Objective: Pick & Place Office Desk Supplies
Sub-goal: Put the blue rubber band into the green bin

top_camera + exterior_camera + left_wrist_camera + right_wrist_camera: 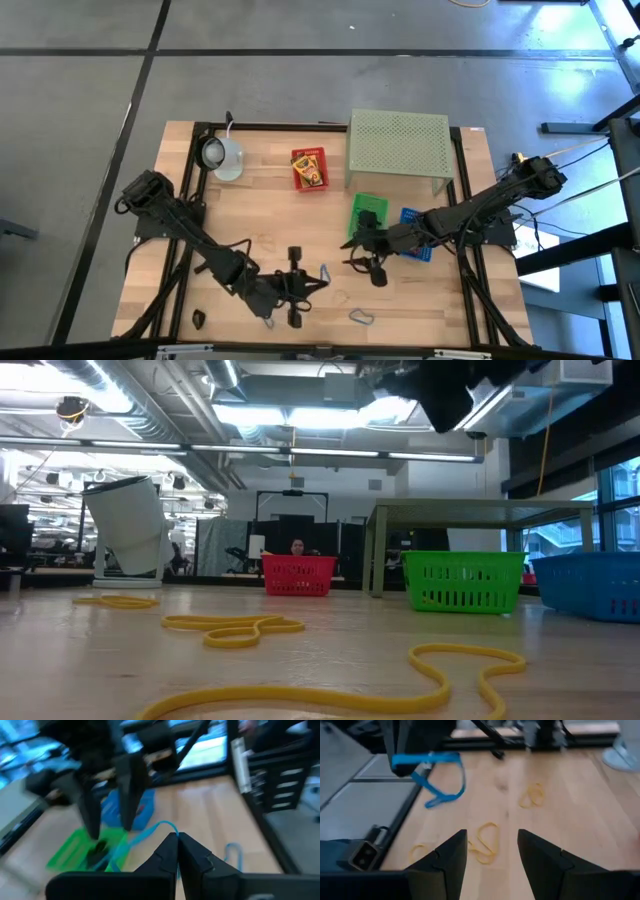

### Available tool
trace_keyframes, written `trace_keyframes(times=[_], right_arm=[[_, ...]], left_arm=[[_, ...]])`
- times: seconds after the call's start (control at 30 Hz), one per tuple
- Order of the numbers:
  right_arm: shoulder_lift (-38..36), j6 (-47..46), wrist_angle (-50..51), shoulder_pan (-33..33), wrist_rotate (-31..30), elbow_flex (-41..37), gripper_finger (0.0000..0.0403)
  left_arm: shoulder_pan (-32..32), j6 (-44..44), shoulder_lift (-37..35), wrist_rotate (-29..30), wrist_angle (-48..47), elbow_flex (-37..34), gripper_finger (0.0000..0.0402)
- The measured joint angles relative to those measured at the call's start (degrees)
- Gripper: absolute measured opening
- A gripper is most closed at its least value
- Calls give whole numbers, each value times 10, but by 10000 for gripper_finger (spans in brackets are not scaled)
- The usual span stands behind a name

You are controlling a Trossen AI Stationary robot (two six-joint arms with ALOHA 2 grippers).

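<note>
My left gripper is near the table's front middle, shut on a blue loop, which also shows in the right wrist view. My right gripper is open and empty, over the wood just in front of the green basket; its fingers also show in the left wrist view. Yellow loops lie flat on the table below it. A second blue loop lies on the wood. A yellow printed box sits in a red basket. A dark clip lies at the front left. My left gripper pinches the blue loop between its two shut fingertips, at one end of the loop. The rest of the loop hangs slack from the fingers, clear of the table.
A blue basket stands right of the green one. A pale green perforated stand is at the back right and a pale mug at the back left. A pale loop lies near the front edge.
</note>
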State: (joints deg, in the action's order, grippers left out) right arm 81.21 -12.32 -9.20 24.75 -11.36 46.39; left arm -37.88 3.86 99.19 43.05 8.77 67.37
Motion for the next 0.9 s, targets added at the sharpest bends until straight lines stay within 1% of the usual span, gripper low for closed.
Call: trace_keyframes(times=[0.07,0.17,0.3,0.37,0.53,0.63,0.9], right_arm=[[0,22,-15,5,12,0,178],[0,51,-45,13,28,0,178],[0,72,-76,22,47,0,178],[0,73,-88,26,48,0,178],[0,73,-108,27,48,0,178],[0,73,-110,27,48,0,178],[0,74,-110,27,48,0,178]], left_arm=[[5,-35,0,-31,31,0,3],[12,-65,0,-67,56,0,3],[23,-92,1,-72,82,0,3],[31,-96,1,-75,94,0,4],[53,-97,1,-131,108,0,4],[64,-96,1,-147,112,0,4],[74,-120,1,-195,139,0,4]])
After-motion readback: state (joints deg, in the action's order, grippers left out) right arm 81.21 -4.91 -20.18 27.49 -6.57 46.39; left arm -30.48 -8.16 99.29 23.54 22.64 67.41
